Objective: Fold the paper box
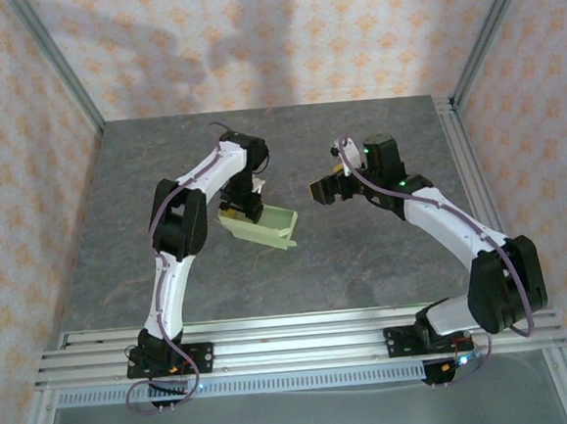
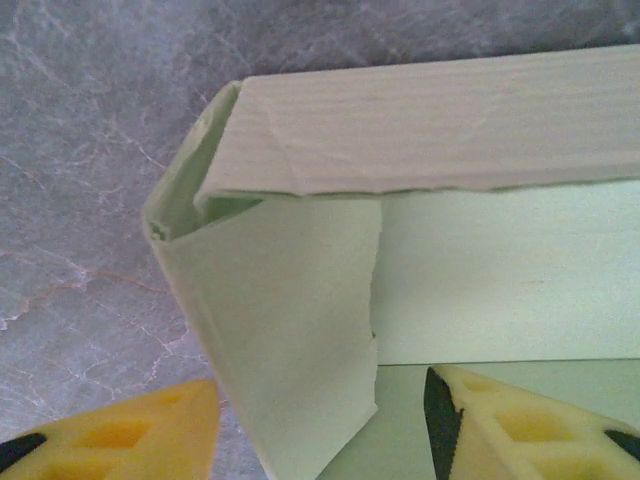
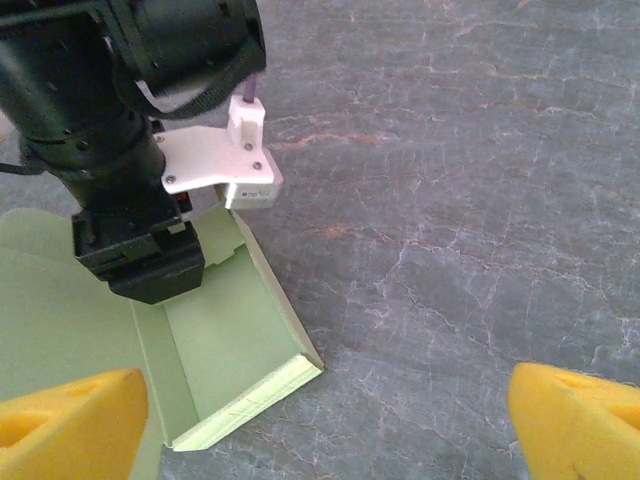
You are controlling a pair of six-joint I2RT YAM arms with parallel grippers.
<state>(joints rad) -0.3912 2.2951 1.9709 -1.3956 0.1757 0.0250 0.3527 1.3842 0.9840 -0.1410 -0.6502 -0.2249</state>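
The paper box [image 1: 262,226] is a pale green low tray with raised walls, lying on the grey table at centre left. My left gripper [image 1: 242,207] hangs over its back-left corner. In the left wrist view, the box's corner wall [image 2: 290,310] stands between the yellow fingers [image 2: 150,430], with a gap on each side; the left gripper [image 2: 322,385] is open. My right gripper [image 1: 319,190] hovers to the right of the box, apart from it. In the right wrist view, that gripper [image 3: 328,385] is wide open over bare table, with the box [image 3: 230,340] and the left arm's black wrist [image 3: 130,150] to its left.
The grey marbled table [image 1: 365,255] has free room on every side of the box. Aluminium rails [image 1: 293,334] run along the near edge by the arm bases. A metal frame [image 1: 462,168] with patterned walls borders the table.
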